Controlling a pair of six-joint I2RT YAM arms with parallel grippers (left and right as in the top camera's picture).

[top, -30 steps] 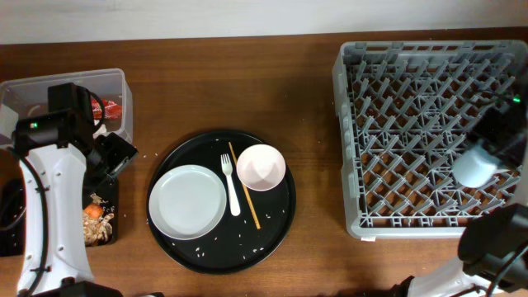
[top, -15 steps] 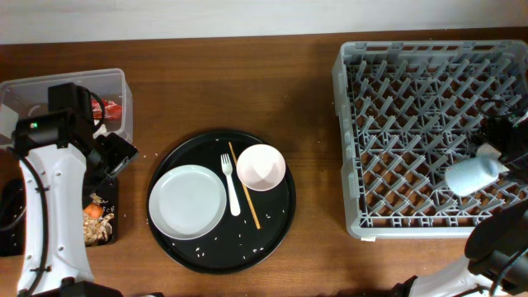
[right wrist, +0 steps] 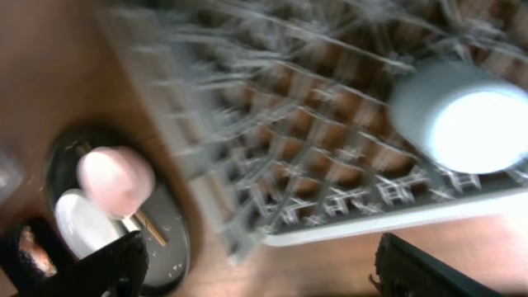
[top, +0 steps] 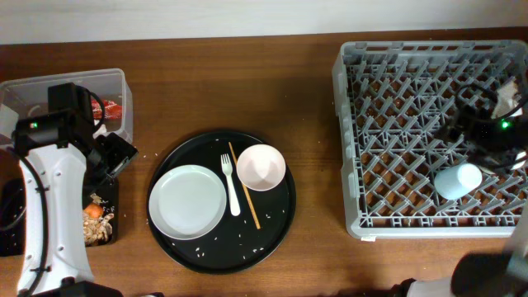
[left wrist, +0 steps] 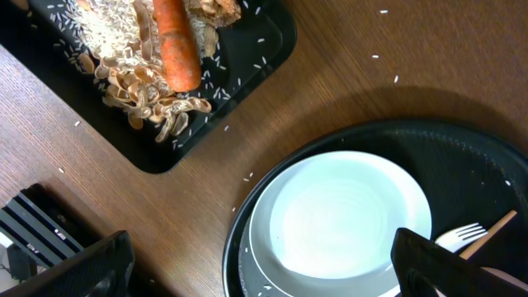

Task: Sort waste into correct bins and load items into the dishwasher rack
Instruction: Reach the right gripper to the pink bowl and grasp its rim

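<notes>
The light-blue cup (top: 456, 180) (right wrist: 462, 115) rests among the pegs near the front right of the grey dishwasher rack (top: 429, 228). My right gripper (top: 481, 128) (right wrist: 264, 276) hovers just behind it, open and holding nothing. A white plate (top: 188, 200) (left wrist: 346, 219), a small pink bowl (top: 261, 167) (right wrist: 115, 180) and a white fork (top: 230, 183) lie on the round black tray. My left gripper (top: 111, 157) (left wrist: 264, 272) hangs open between the plate and the flat black tray (left wrist: 264, 33), which holds rice, brown scraps and a carrot (left wrist: 175, 45). A red-and-white wrapper (top: 111, 107) lies in the clear tub (top: 82, 76).
The round black tray (top: 272, 223) sits mid-table with loose rice grains and a brown chopstick (top: 244, 186) between fork and bowl. Bare wooden table (top: 318, 124) separates it from the rack. My left arm covers much of the tub and flat tray from above.
My right gripper has opened and let go of the light-blue cup, which now lies in the rack. The gripper has moved back and to the left. The left arm has not moved.
</notes>
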